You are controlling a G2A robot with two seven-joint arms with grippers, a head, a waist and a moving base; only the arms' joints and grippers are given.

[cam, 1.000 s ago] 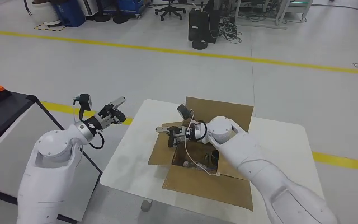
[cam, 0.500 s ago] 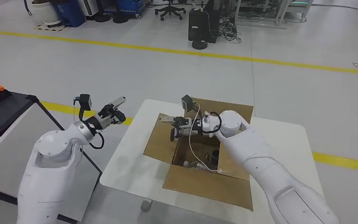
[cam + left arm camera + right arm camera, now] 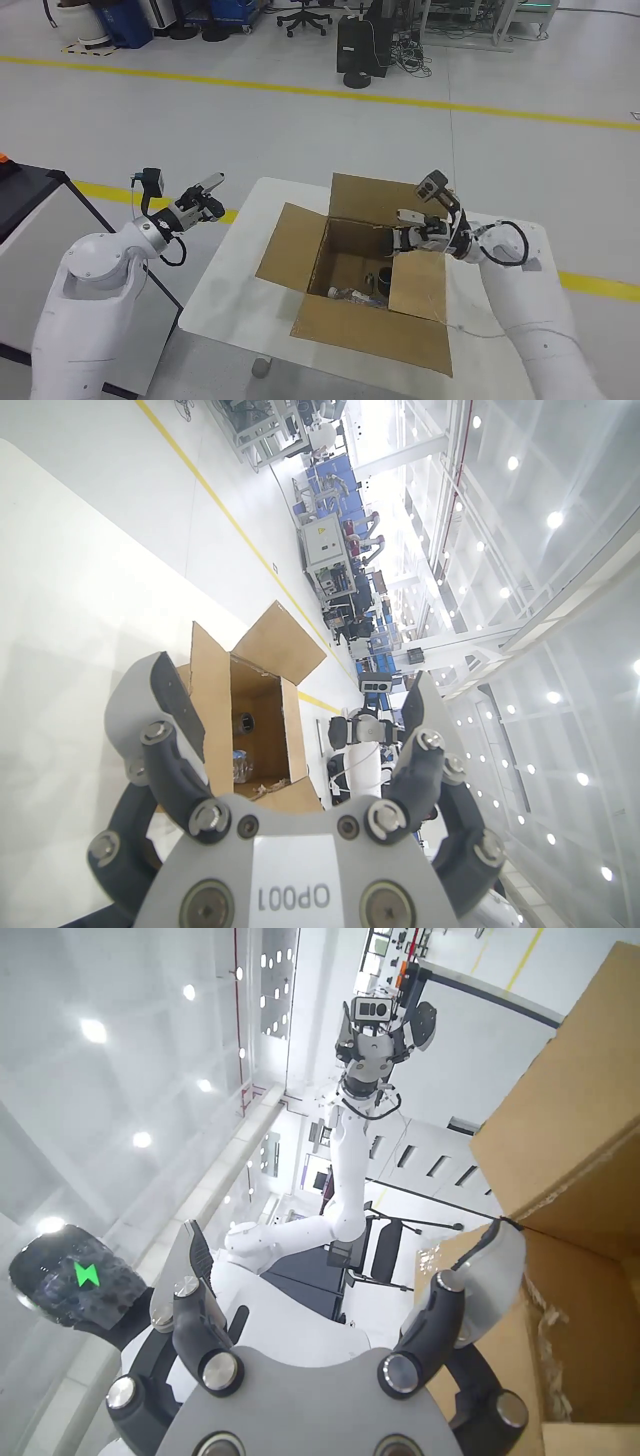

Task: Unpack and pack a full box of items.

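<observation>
Brown cardboard box stood open at the middle of the white table, flaps folded outward. On its floor lay a dark cylindrical item and a crumpled clear plastic piece, near each other by the near wall. The cylinder stood upright.

Right gripper hung over the box's far right corner, fingers spread, nothing held. Left gripper was beyond the table's left edge, likewise spread and empty.

Judgement: the step in hand was withdrawing the empty right gripper from the box. Best done by moving up and away, fingers clear of the walls.

In the way:
- The right-hand flap lay just beside the gripper.
- The black cable looped at that wrist might snag the cardboard edge.
</observation>
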